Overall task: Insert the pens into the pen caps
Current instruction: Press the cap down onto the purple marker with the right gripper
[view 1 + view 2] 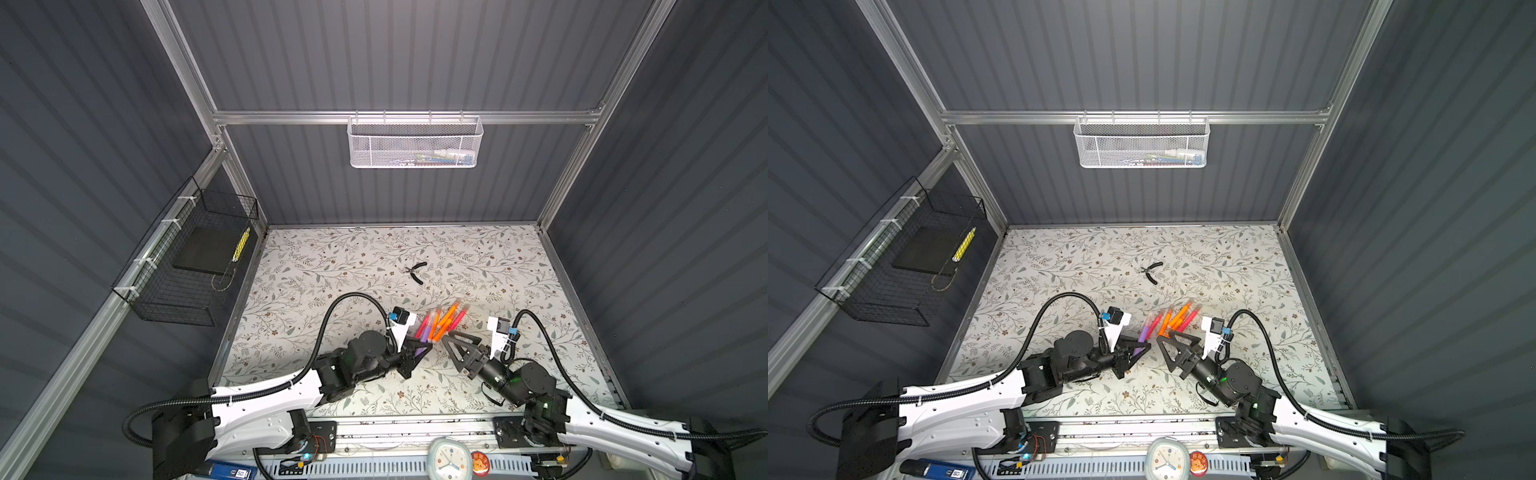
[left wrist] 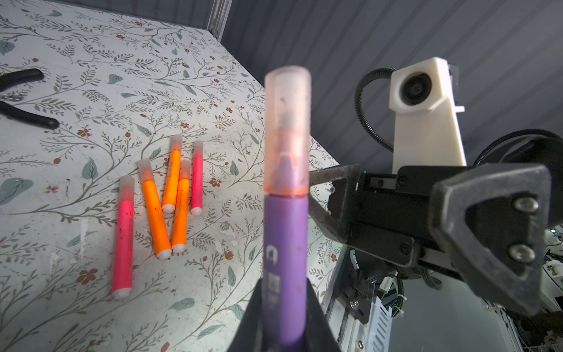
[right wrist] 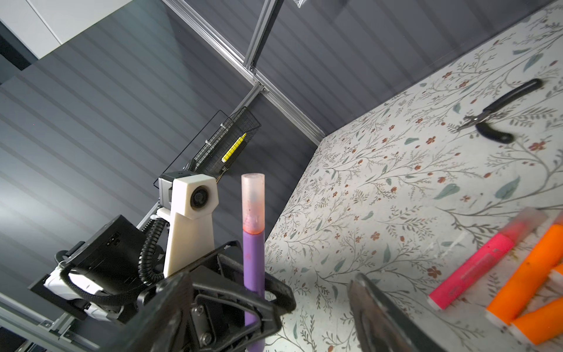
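Little writing can be read. The purple pen (image 2: 285, 250) has white print along its barrel, an arch-shaped mark and blurred characters below it, too soft to make out. A pink-red pen has faint print on its side in the right wrist view, also illegible. On the rail at the arms' bases, a blue object (image 1: 230, 471) carries a small label that looks like "50". Well away from it stand a clock (image 1: 451, 459) and a round orange badge (image 1: 480, 463) whose characters are too small to tell.

There are six pens, and each wears one of the six translucent pen caps. Three orange pens (image 2: 155, 213) and two pink-red pens (image 2: 123, 237) lie bunched on the floral desk (image 1: 332, 266), near the one pair of pliers (image 1: 417, 272), on the pliers' arm-base side. The purple pen is farther from the pliers on that same side, beyond the bunch. The left end effector (image 1: 426, 345) is pressed together on its barrel and holds it off the desk, and its pinkish cap (image 2: 287, 131) is seated down to the barrel's shoulder.

The right end effector (image 1: 453, 341) has its fingers spread and grips nothing. It sits on the same side of the pliers as the purple pen. One fingertip is just beside the cap's base, and contact cannot be told.

Two baskets hang on the walls beyond the pliers: a white mesh basket (image 1: 415, 143) and a black wire basket (image 1: 187, 266).
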`<state>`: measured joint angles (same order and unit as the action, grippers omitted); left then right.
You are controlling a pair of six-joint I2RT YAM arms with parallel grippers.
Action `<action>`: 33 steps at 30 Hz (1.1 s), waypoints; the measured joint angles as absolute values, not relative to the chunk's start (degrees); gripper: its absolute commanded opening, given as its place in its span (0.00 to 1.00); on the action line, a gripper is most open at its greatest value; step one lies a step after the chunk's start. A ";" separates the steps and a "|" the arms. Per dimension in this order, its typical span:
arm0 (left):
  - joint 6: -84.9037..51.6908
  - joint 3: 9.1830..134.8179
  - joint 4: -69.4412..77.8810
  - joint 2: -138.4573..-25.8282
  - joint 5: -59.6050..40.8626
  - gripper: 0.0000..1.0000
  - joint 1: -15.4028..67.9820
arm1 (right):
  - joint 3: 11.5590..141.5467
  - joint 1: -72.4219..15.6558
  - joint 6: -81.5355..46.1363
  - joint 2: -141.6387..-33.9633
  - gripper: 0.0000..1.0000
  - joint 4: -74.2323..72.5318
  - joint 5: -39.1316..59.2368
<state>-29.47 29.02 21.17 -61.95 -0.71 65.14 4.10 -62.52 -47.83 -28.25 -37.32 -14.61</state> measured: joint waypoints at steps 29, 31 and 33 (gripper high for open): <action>-23.49 27.99 23.70 -67.02 -2.52 0.00 69.36 | 15.88 -62.19 -46.52 -40.14 0.40 -27.81 -16.62; -23.46 27.99 23.86 -67.31 -2.52 0.00 69.36 | 15.88 -62.19 -46.98 -41.19 0.37 -28.56 -16.16; -23.46 27.99 24.05 -67.66 -2.52 0.00 69.41 | 15.88 -62.19 -47.35 -42.26 0.33 -29.12 -15.81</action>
<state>-23.46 27.99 24.05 -67.66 -2.52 69.41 15.88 -62.19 -47.35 -42.26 -29.12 -15.81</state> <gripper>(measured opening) 0.170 0.360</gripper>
